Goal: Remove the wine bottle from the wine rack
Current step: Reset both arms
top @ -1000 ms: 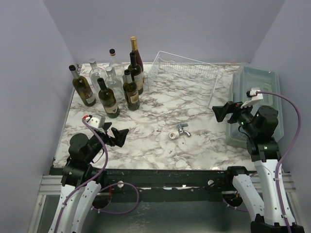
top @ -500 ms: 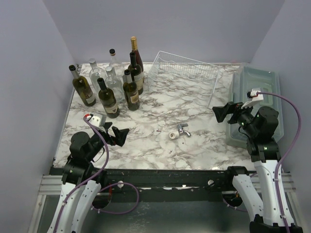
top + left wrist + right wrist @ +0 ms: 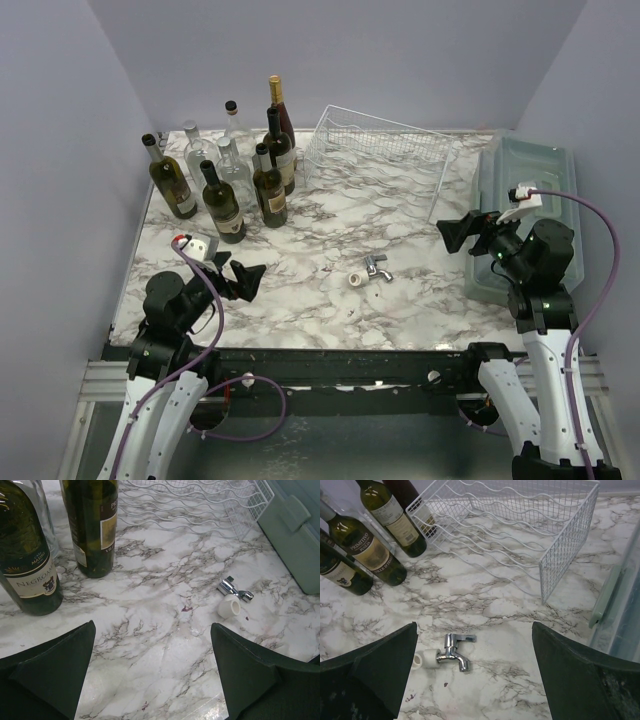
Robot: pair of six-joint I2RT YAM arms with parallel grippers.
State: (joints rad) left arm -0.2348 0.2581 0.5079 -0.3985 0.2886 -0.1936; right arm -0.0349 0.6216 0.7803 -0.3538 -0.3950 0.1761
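The white wire wine rack (image 3: 380, 150) stands at the back of the marble table, its wavy cradles bare in the left wrist view (image 3: 190, 505) and the right wrist view (image 3: 520, 515). Several wine bottles (image 3: 222, 203) stand upright on the table to its left, off the rack; two dark ones (image 3: 30, 575) rise close ahead of my left gripper. My left gripper (image 3: 240, 278) (image 3: 152, 630) hovers open over the near left of the table, holding nothing. At the right side my right gripper (image 3: 455, 233) (image 3: 474, 625) is open too, pointing left, nothing between its fingers.
A chrome tap (image 3: 372, 268) (image 3: 454, 652) with a white fitting (image 3: 230, 606) lies on the table between the arms. A translucent grey-green lidded bin (image 3: 520, 200) (image 3: 620, 600) stands along the right edge, beside the rack.
The left arm has stayed still near the front edge. Nothing has moved; both grippers stay open.
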